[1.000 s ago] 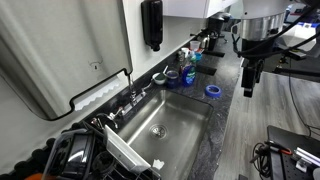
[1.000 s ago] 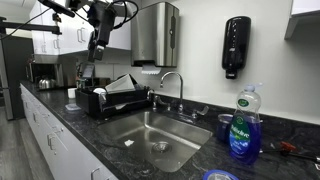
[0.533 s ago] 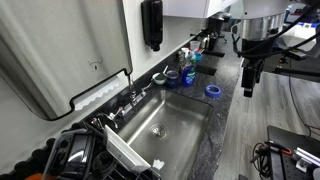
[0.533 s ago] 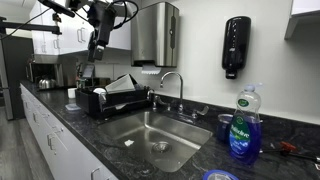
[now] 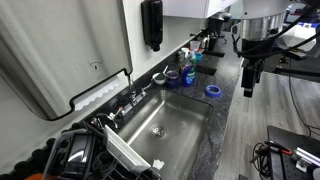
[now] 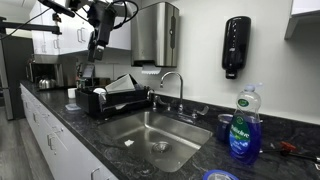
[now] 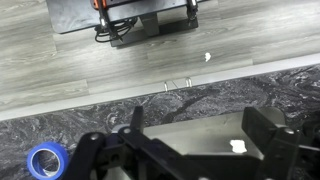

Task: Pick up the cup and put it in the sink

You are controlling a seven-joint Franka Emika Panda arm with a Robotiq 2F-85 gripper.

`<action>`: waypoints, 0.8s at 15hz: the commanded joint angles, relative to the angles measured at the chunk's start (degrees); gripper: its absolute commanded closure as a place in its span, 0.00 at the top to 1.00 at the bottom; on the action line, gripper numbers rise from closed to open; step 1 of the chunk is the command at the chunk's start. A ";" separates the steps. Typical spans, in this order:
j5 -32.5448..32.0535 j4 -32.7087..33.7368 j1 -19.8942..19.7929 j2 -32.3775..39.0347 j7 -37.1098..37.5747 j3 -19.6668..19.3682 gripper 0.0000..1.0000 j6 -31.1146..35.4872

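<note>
The cup (image 5: 171, 77) is small, dark grey-blue and stands on the counter at the far end of the sink (image 5: 185, 128), beside a taller blue bottle (image 5: 187, 72). In an exterior view the cup (image 6: 224, 126) sits just left of the bottle (image 6: 243, 126), past the sink (image 6: 140, 133). My gripper (image 5: 248, 86) hangs high above the counter's front edge, well away from the cup; it also shows in an exterior view (image 6: 96, 54). In the wrist view the gripper (image 7: 200, 135) is open and empty, with the counter's front edge and the floor below.
A flat blue ring (image 5: 213, 91) lies on the counter by the sink and shows in the wrist view (image 7: 45, 160). A faucet (image 6: 172, 85) stands at the sink's back edge. A dish rack (image 6: 115, 100) is beside the sink. A soap dispenser (image 6: 236, 45) hangs on the wall.
</note>
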 commanded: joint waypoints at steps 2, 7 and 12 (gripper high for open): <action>-0.10 0.12 0.51 0.05 0.09 -0.47 1.00 -0.12; -0.10 0.12 0.51 0.05 0.09 -0.47 1.00 -0.12; -0.63 -0.01 0.43 0.88 0.42 -0.37 1.00 3.95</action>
